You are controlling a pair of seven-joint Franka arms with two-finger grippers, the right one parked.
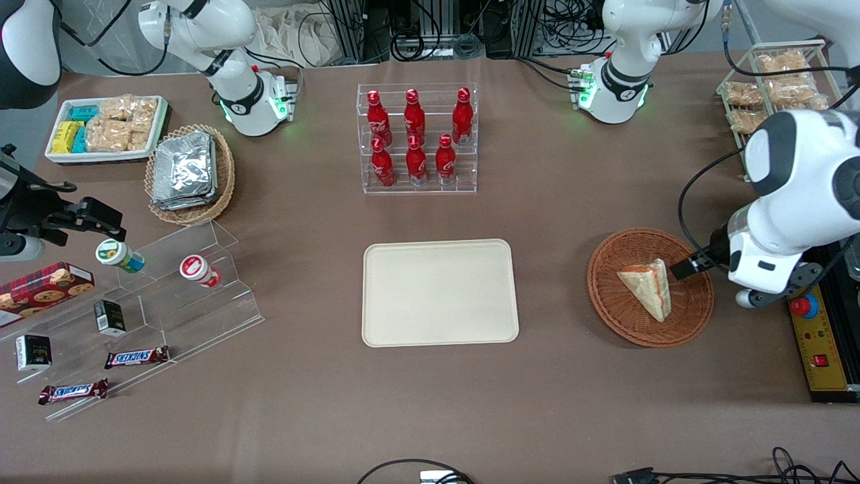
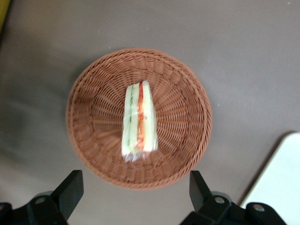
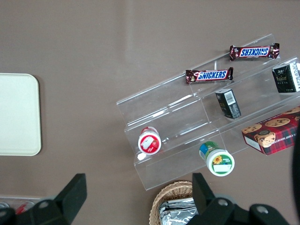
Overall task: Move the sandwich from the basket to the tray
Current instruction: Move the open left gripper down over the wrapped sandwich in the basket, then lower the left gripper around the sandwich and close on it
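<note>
The desk (image 1: 551, 403) carries everything, and as far as the task goes, almost all of it is still to do. The tray (image 1: 440, 293) lies flat at the middle of the desk with nothing on it. Toward the working arm's end, at about three o'clock from the tray and well apart from it, sits the basket (image 1: 692, 316), and the sandwich (image 1: 646, 288) is lying in it on its side, filling edge showing.

The pincer (image 2: 133, 190) hangs above the basket's rim on the side toward the working arm, at roughly three o'clock from the sandwich in the front view. From the wrist view its fingers (image 2: 70, 190) are spread wide, wider than the sandwich (image 2: 138, 123) is thick, and they hold nothing; the basket (image 2: 187, 154) shows whole between and past them.

So the approach looks to be under way and nothing more: the grasp, the lift, the carry across the bare stretch of desk toward nine o'clock and the set-down on the tray all remain. Nothing stands in that path.
</note>
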